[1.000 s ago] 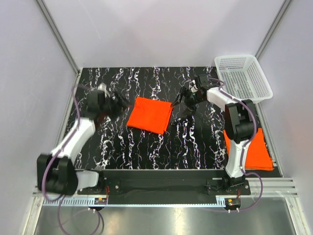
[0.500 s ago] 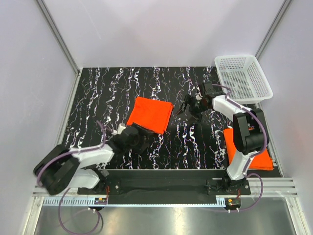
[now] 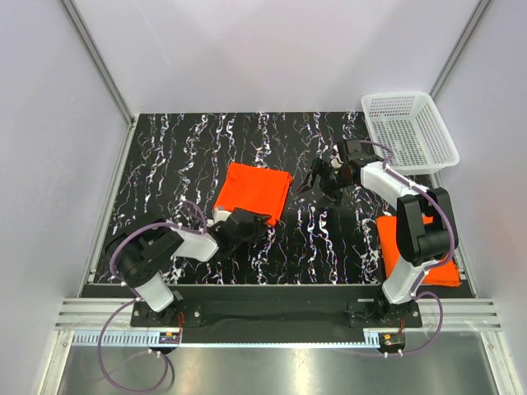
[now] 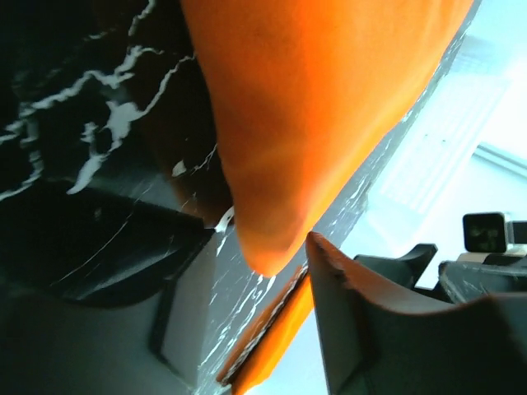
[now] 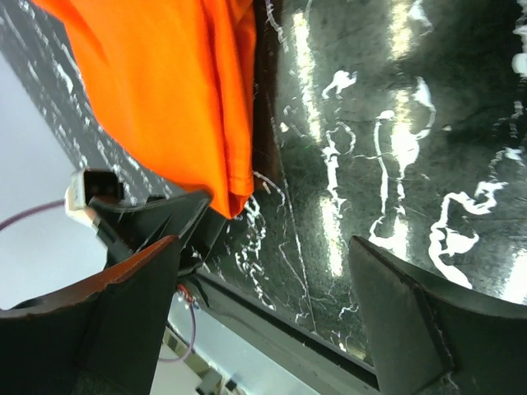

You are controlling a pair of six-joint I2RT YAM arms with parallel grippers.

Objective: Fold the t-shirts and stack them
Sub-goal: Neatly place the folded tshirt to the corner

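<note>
A folded orange t-shirt (image 3: pixel 251 191) lies flat in the middle of the table. My left gripper (image 3: pixel 260 222) is low at its near right corner. In the left wrist view the shirt (image 4: pixel 329 99) fills the top, and its corner hangs between my open left gripper (image 4: pixel 259 247) fingers. My right gripper (image 3: pixel 318 179) is open and empty just right of the shirt. The right wrist view shows the shirt's edge (image 5: pixel 173 99) at top left, ahead of my wide-open right gripper (image 5: pixel 263 263). A second folded orange t-shirt (image 3: pixel 436 259) lies at the near right, partly under the right arm.
A white mesh basket (image 3: pixel 409 130) stands at the back right corner. The black marbled table (image 3: pixel 189 148) is walled on three sides. The left arm's gripper (image 5: pixel 152 216) shows in the right wrist view beyond the shirt's corner.
My left arm has swung from just left of the shirt to the shirt's near right corner. My right gripper has drawn slightly right, away from the shirt.
</note>
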